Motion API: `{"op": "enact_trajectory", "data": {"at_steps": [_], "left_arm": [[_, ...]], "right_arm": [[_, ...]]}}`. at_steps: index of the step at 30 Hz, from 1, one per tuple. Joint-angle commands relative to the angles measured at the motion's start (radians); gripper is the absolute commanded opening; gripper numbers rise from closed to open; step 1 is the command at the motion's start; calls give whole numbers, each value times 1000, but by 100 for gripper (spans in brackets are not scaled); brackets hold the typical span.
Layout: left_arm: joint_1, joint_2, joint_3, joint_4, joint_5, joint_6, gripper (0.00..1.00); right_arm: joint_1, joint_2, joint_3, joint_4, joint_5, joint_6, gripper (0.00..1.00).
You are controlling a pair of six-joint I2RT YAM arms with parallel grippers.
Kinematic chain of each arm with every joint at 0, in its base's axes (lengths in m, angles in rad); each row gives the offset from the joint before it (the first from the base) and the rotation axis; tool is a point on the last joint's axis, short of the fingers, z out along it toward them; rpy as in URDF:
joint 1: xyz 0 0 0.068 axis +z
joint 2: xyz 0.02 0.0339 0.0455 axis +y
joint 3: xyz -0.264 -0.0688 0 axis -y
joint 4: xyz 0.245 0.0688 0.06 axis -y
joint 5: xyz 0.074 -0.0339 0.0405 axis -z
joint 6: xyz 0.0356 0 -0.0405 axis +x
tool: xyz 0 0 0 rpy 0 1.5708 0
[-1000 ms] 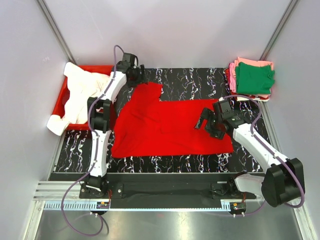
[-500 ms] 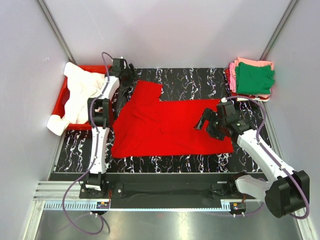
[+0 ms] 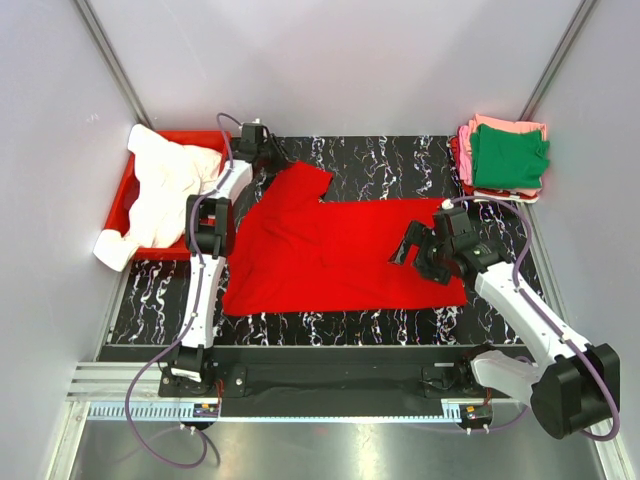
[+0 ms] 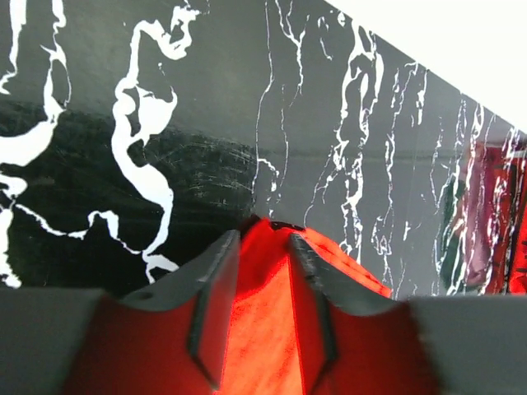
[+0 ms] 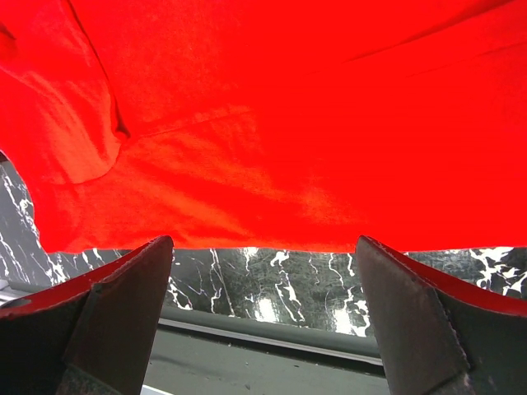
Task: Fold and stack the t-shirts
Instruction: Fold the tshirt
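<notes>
**A:** What sat at the far left?

**B:** A rigid red plastic bin (image 3: 195, 138). A cream cloth t-shirt (image 3: 160, 190) was heaped in it and spilled over its near rim.

**A:** And the left gripper?

**B:** The left gripper (image 4: 263, 237) was down at the far-left part of the black, white-veined marble tabletop (image 3: 400, 160), just beside the bin. Its jaws stood close together, with a ridge of the bright red cloth t-shirt (image 3: 340, 250) pinched between them at the sleeve.

**A:** Where did that shirt lie?

**B:** It was spread flat across the middle of the tabletop, with that sleeve reaching toward the far left.

**A:** The right gripper?

**B:** The right gripper (image 5: 263, 243) hung over the red shirt's right-hand edge. Its jaws were wide apart and held nothing. I couldn't tell whether the fingers touched the cloth.

**A:** Anything farther right?

**B:** A stack of folded t-shirts (image 3: 505, 155) sat in the far-right corner, well apart from the red shirt. A green one lay on top with pink beneath it.
</notes>
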Motion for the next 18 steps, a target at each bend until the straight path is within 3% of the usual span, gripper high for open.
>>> {"op": "enact_trajectory", "data": {"at_steps": [1,3,6,13,18], "left_arm": [[5,-32,-51,-14,-20,17,31],[8,-28,-50,-19,-11,21,24],[12,-15,-38,-11,6,14,0],[12,-95,-97,26,30,24,0],[19,-208,-76,-8,72,35,0]], "right_arm": [[4,-19,-12,16,-13,-11,100],[4,-10,-23,25,-24,-4,100],[4,-10,-38,39,-31,1,100],[3,4,-46,52,-18,4,100],[-8,118,81,48,59,-40,100]]}}
